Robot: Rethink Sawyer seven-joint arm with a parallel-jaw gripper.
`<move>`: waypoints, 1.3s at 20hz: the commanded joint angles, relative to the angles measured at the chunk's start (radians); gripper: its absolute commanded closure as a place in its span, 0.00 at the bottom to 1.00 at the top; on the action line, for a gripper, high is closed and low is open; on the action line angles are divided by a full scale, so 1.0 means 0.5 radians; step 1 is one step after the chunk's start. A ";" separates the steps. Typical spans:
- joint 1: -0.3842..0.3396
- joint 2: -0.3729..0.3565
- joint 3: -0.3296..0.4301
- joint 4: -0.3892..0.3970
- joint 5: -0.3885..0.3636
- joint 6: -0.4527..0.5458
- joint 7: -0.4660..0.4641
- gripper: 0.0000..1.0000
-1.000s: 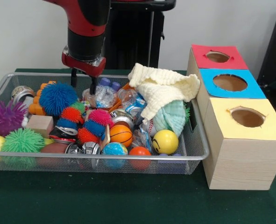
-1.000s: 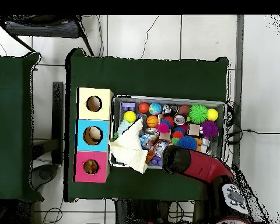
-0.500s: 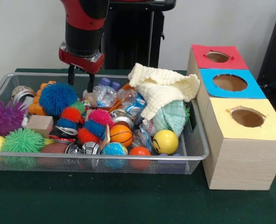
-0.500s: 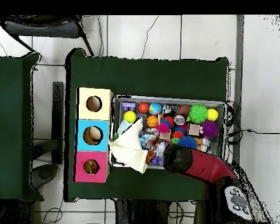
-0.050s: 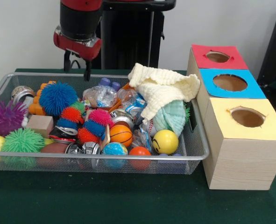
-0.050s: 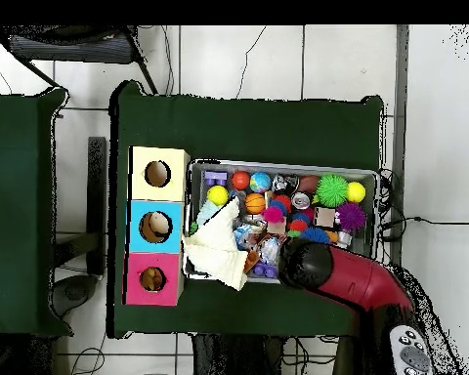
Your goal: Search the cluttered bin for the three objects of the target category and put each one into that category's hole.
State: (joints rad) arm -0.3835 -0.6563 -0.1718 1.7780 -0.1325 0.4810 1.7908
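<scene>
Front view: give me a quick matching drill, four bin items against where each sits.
Items:
1. yellow smiley ball
2. cream knitted cloth
3. purple spiky ball
4. small basketball

Places:
A. far left of the wire bin
B. draped over the right rear rim
C. front right corner
D. middle, near the front

Pairs: 1-C, 2-B, 3-A, 4-D

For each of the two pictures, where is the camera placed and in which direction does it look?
Front view: across the table, raised, looking down at a slant over the wire bin and the box with three holes; the arm and gripper show.
Overhead view: above the table, looking straight down; only the arm shows, covering the gripper.
Both share the bin, cream cloth and box.
</scene>
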 commanded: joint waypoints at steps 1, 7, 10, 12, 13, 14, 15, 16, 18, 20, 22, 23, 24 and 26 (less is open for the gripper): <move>-0.075 0.100 0.241 0.031 0.079 0.017 0.172 0.00; -0.093 0.336 0.259 -0.040 0.039 -0.194 0.203 0.00; -0.117 0.376 0.276 -0.032 0.028 -0.268 0.204 0.00; -0.131 0.395 0.287 -0.025 0.023 -0.312 0.207 0.00; -0.135 0.399 0.285 -0.013 0.014 -0.347 0.213 0.00; -0.131 0.411 0.279 -0.017 0.011 -0.365 0.222 0.00; -0.141 0.416 0.282 -0.013 0.004 -0.401 0.222 0.00; -0.135 0.425 0.275 -0.024 -0.004 -0.438 0.229 0.00; -0.126 0.436 0.258 -0.048 -0.016 -0.502 0.236 0.00; -0.111 0.427 0.237 -0.071 -0.019 -0.560 0.247 0.00; -0.098 0.397 0.215 -0.069 -0.018 -0.592 0.252 0.00; -0.095 0.379 0.209 -0.064 -0.019 -0.605 0.251 0.00; -0.085 0.363 0.198 -0.063 -0.017 -0.621 0.258 0.00; -0.058 0.341 0.168 -0.055 -0.018 -0.685 0.282 0.00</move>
State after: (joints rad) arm -0.4334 -0.4941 -0.1319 1.7728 -0.1271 0.2365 1.7908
